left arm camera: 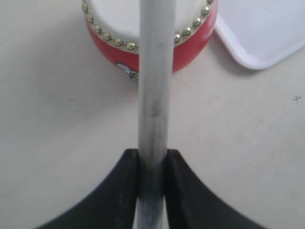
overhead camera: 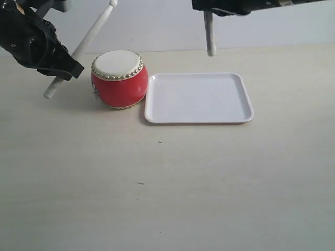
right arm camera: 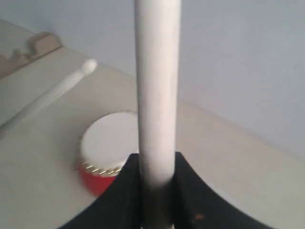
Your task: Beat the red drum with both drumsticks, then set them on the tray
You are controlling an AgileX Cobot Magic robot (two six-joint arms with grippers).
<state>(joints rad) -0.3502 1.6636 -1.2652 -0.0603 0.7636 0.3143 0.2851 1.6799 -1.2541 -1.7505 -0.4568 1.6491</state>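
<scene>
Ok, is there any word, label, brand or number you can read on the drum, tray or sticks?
No readable text in any view.
The red drum: small printed patch low on its side, blurred and half hidden behind the left drumstick; unreadable.
The tray: plain, no marking.
The right drumstick: bare.
The table: one tiny cross mark, no text.
</scene>
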